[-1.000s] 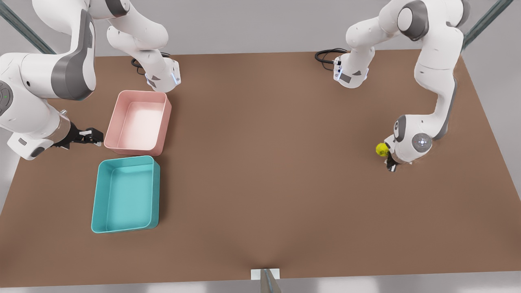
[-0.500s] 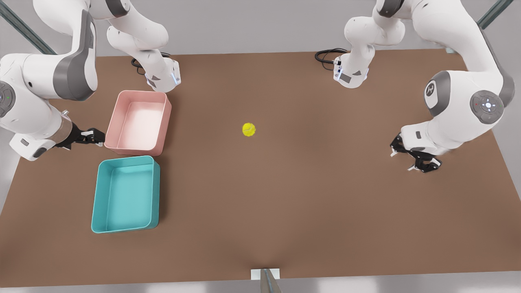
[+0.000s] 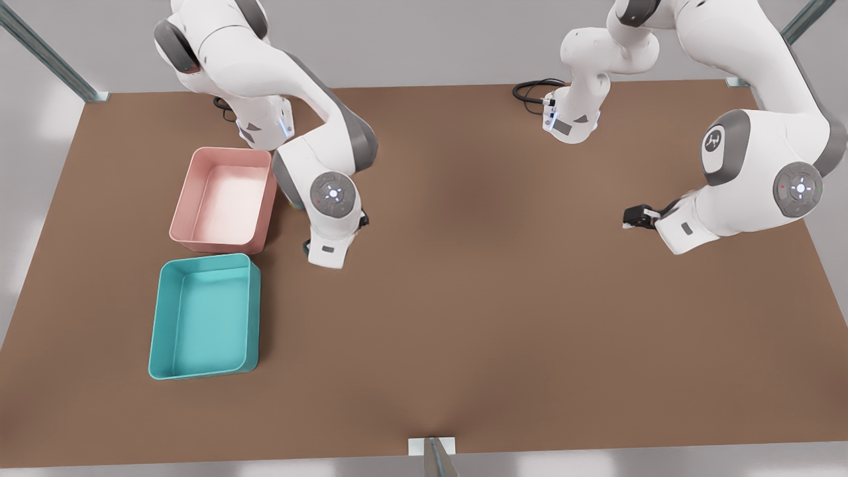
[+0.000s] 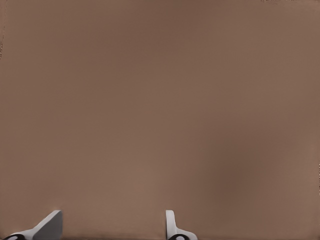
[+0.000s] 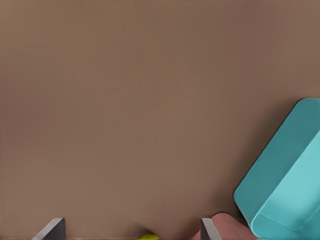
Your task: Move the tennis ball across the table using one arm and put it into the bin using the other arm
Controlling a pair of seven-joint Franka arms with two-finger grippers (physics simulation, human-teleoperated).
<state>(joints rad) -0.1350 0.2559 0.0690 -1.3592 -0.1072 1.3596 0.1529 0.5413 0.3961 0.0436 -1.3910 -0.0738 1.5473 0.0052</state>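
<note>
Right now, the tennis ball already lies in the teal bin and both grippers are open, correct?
No. The front view's teal bin holds no ball; the right wrist view shows the tennis ball between the open right gripper's fingers. The left gripper is open.

the tennis ball point(image 5: 148, 236) is cut off by the right wrist view's edge, only a yellow sliver showing between the right hand point(image 5: 132, 229) fingertips. in the front view that hand is hidden under its own arm. the bin point(image 5: 285, 180) and pink tub point(image 5: 220, 227) are cropped. the left hand point(image 4: 112, 225) shows fingertips only.
</note>
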